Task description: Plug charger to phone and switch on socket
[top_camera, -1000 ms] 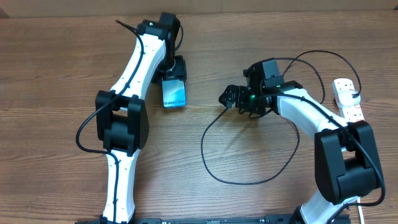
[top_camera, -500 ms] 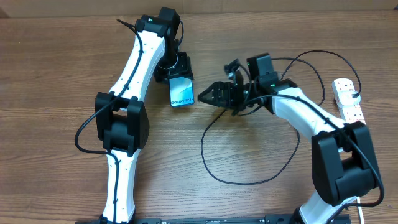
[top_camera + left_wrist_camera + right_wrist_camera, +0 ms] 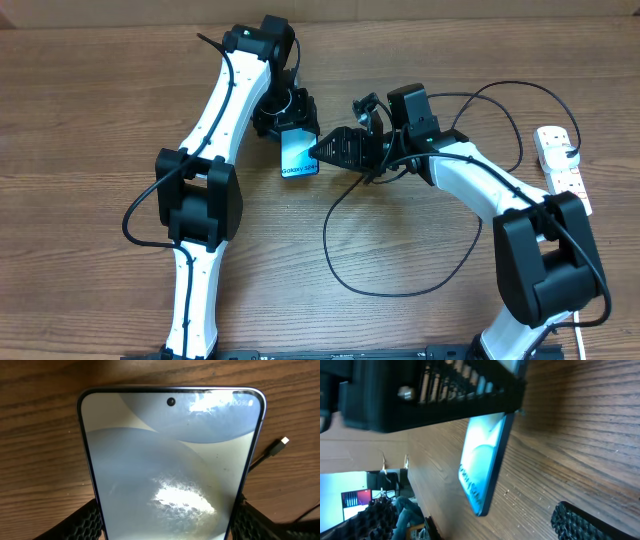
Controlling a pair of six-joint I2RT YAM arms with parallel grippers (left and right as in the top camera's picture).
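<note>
The phone (image 3: 298,160), its screen lit blue, is held in my left gripper (image 3: 289,130), which is shut on its far end. In the left wrist view the phone (image 3: 170,460) fills the frame between the two fingers (image 3: 165,522). My right gripper (image 3: 322,150) points left, its tips right beside the phone's right edge. In the right wrist view its fingers (image 3: 475,525) stand wide apart with nothing between them, and the phone (image 3: 482,465) hangs tilted just ahead. The charger cable (image 3: 400,293) loops over the table. Its small connector tip (image 3: 283,441) lies right of the phone. The socket strip (image 3: 562,165) lies at the far right.
The charger cable arcs behind my right arm toward the strip (image 3: 520,100). The strip's white cord runs off along the table's right edge. The wooden table (image 3: 90,150) carries nothing else.
My left gripper carried the phone right. My right gripper swung left until its tips reached the phone's right edge.
</note>
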